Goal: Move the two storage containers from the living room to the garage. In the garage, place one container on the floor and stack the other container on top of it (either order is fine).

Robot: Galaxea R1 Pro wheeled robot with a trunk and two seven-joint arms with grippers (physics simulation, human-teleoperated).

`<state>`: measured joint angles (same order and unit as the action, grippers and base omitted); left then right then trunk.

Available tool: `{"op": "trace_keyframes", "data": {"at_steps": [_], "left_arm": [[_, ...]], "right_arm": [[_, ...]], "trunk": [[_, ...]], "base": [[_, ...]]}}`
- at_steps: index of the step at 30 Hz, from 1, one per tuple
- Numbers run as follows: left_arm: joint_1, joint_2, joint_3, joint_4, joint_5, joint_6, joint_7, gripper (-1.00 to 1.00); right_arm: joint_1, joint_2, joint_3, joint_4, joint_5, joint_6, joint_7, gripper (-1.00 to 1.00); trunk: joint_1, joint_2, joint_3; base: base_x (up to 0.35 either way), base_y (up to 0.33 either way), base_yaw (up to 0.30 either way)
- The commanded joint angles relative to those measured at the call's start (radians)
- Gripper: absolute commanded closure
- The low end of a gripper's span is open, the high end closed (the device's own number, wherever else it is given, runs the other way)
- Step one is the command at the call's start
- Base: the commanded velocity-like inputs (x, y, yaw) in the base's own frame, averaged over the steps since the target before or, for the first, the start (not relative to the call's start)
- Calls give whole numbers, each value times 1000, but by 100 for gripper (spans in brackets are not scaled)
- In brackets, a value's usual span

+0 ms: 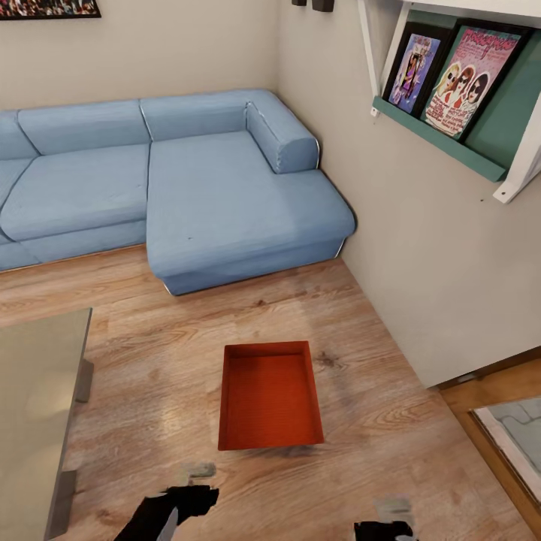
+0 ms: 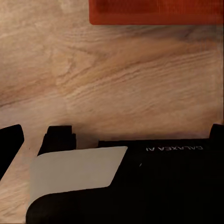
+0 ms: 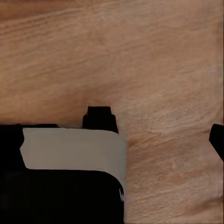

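One orange-red storage container (image 1: 270, 394) lies empty on the light wood floor of the living room, just ahead of me. One edge of this storage container (image 2: 154, 11) also appears in the left wrist view. My left gripper (image 1: 188, 492) hangs low, near the container's near left corner and apart from it. One dark finger (image 2: 10, 142) stands at each side of that wrist view, so it is open and empty. My right gripper (image 1: 391, 520) is low by the container's near right side, one finger (image 3: 217, 140) spread far out, nothing held.
A blue corner sofa (image 1: 225, 188) fills the back. A grey-beige table (image 1: 37, 391) stands close on the left. The beige wall (image 1: 421, 225) with a picture shelf (image 1: 451, 83) runs along the right, with a glass door (image 1: 515, 428) beyond its corner.
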<state>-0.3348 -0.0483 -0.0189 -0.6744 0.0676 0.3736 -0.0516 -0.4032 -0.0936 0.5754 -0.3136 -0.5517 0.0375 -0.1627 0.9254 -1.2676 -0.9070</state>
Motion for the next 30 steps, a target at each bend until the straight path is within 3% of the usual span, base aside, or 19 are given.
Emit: {"op": "trace_keyframes", "data": {"at_steps": [1,2,4,7,9,14,17,23,26,30], "left_arm": [[-15,-16,-1,-8,4,62,1,-100],[-22,-20,-1,-11,4,79,2,-100],[-113,-36,-1,-20,4,141,2,-100],[-183,-38,-1,-22,4,149,2,-100],[-227,-39,-1,-20,6,149,3,-100],[-273,-39,-1,-9,6,143,3,-100],[-294,-39,-1,8,11,96,3,-100],[-352,-46,-1,129,6,43,3,-100],[-364,-45,-1,153,5,38,3,-100],[-368,-42,-1,151,5,35,3,-100]], "right_arm": [[-38,-1,8,-3,-9,6,-24,-100],[-50,-1,8,-3,-9,6,-28,-100],[-142,1,8,-3,-11,9,-46,-100],[-213,5,8,2,-11,9,-85,-100],[-266,25,7,11,-12,8,-117,-100],[-310,62,7,16,-12,2,-146,-100],[-333,83,7,17,-11,-3,-165,-100],[-356,110,7,21,-11,-6,-177,-100],[-364,135,8,22,-11,-6,-177,-100],[-367,148,8,22,-11,-7,-178,-100]], "trunk": [[0,0,-1],[0,0,-1],[0,0,-1],[0,0,-1],[0,0,-1],[0,0,-1],[0,0,-1],[0,0,-1],[0,0,-1],[0,0,-1]], "base": [[0,0,0],[0,0,0],[0,0,0],[0,0,0],[0,0,0],[0,0,0],[0,0,0],[0,0,0],[0,0,0],[0,0,0]]}}
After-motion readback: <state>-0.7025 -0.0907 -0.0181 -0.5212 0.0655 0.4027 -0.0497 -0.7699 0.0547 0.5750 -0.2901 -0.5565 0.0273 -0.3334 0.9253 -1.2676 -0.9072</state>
